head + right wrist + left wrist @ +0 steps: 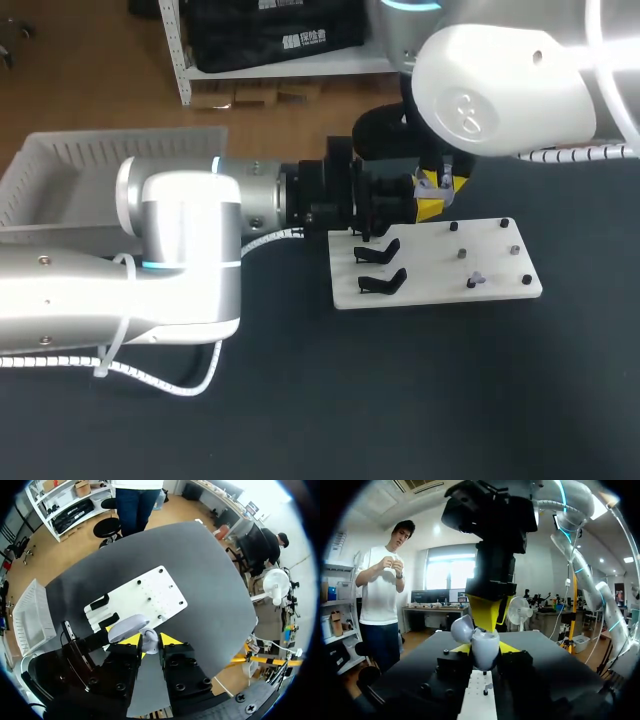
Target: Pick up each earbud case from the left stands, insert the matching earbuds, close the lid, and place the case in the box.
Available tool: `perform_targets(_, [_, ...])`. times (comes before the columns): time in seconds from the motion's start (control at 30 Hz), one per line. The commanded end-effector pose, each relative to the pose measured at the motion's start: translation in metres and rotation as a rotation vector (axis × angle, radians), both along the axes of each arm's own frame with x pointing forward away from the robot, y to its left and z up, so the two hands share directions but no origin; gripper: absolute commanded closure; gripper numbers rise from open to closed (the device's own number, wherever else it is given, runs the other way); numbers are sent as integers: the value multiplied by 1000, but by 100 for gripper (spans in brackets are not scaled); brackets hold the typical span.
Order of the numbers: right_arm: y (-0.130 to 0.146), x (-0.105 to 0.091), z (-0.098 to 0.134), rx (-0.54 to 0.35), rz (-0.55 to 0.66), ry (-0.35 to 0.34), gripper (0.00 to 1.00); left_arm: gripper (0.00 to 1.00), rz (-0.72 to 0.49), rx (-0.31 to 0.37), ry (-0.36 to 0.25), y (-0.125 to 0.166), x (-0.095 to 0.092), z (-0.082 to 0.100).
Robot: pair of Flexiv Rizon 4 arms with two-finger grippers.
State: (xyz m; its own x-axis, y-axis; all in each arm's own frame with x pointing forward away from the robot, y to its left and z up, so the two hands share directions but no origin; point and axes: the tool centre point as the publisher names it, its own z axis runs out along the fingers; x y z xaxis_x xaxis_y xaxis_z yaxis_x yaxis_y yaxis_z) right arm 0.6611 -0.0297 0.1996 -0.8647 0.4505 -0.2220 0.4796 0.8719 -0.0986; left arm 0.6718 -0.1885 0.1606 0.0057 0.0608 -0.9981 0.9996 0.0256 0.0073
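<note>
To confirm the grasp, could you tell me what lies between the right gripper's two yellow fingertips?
An earbud is pinched there by the right gripper; the right wrist view shows it.

Lighting's bright and even from overhead, nothing dim. The matte black tabletop (400, 400) soaks it all up, so shadows barely show on it, while the white plate (440, 275) stays bright. The right arm (500, 85) has its white shell blown out (basically pure glare). In the left wrist view, the earbud case (485, 650) gets a soft sheen, backlit by the bright room.
</note>
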Motion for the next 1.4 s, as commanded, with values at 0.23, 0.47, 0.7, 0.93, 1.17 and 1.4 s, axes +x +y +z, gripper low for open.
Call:
perform_targets(0.23, [2,-3,0,-2,2,-8,73,100,7,-8,-5,0,0,1])
perform_targets(0.47, [1,-5,6,7,0,-26,73,100,7,-8,-5,0,0,1])
perform_targets(0.7, [0,-6,8,15,-1,-38,72,100,7,-8,-5,0,0,1])
perform_targets(0.93, [3,-14,13,60,36,-52,67,100,7,-8,-5,0,0,1])
perform_targets(1.17, [-2,-25,15,86,13,-42,71,100,7,-8,-5,0,0,1])
perform_targets(1.4, [-7,-34,13,87,13,-39,71,100,7,-8,-5,0,0,1])
